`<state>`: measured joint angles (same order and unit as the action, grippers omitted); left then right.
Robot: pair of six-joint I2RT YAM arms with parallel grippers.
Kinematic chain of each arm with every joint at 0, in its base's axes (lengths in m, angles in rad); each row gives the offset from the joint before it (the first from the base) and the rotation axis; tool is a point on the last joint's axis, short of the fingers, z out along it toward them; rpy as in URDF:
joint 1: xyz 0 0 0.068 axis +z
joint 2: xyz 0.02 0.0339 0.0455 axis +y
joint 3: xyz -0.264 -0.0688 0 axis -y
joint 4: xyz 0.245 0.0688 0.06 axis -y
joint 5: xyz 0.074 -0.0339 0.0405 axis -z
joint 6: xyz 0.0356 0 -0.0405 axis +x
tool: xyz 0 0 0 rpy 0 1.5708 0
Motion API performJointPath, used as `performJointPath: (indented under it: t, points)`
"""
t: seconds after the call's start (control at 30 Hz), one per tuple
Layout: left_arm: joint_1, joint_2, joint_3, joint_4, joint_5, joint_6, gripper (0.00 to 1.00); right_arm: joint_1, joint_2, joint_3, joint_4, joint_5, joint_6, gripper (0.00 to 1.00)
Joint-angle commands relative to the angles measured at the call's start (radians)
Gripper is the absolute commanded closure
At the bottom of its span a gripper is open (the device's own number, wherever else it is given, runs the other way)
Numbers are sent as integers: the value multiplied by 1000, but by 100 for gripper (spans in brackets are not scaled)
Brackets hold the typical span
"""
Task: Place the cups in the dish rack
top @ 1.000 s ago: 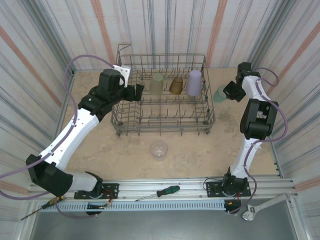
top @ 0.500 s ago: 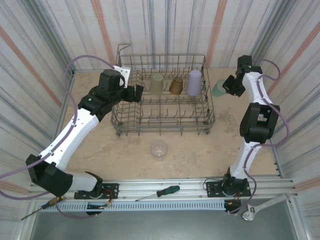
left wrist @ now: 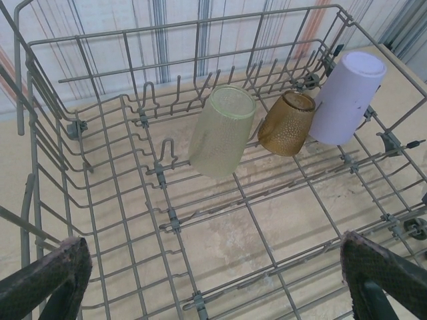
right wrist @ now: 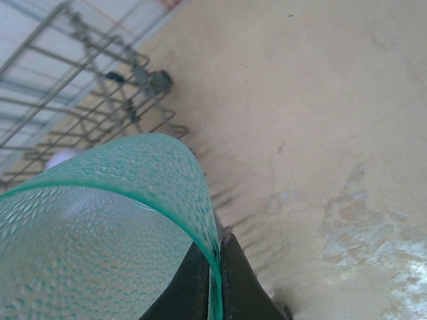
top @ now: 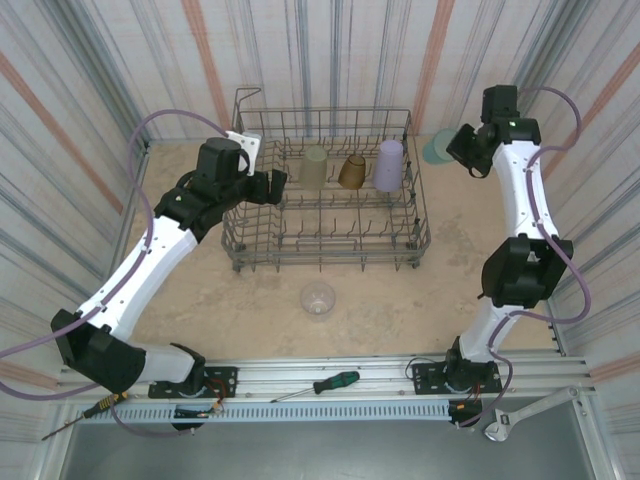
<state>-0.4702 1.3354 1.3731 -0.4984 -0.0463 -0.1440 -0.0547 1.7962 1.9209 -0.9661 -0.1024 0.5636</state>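
When looking from above, on the bench (top: 400,300) between both tools: the dish rack (top: 320,250). At its left wall, the left tool (top: 277,185), spread fully wide, empty. Ahead of that tool, leaning on the tines in a row: lavender cup (top: 389,165), yellow-green cup (top: 315,166), amber cup (top: 351,172). Beyond the rack's right wall, above the bench, the right tool (top: 455,152), pinched tight on the teal cup (top: 436,148) at its rim. In front of the rack, alone, one clear cup (top: 318,298).

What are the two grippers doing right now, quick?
Left gripper: open, holding nothing, at the dish rack.
Right gripper: shut on the teal-green cup, fingers pinching its rim.
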Motion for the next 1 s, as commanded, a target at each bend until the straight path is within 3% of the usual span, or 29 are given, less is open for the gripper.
performJointPath:
  t: [0.0,0.17,0.5,0.77,0.97]
  points:
    - [4,10,40,-17,5,-24,1,52,-84,30,2,-10,-14,100]
    - [4,13,53,-27,47,-47,2,130,-152,-17,55,-24,-16,100]
    - [24,80,176,-134,98,-97,1,177,-254,-279,310,-193,56,100]
    - [49,75,202,-149,148,-223,1,219,-284,-496,565,-276,199,100]
    - [63,52,131,-61,233,-361,1,296,-268,-542,651,-294,241,100]
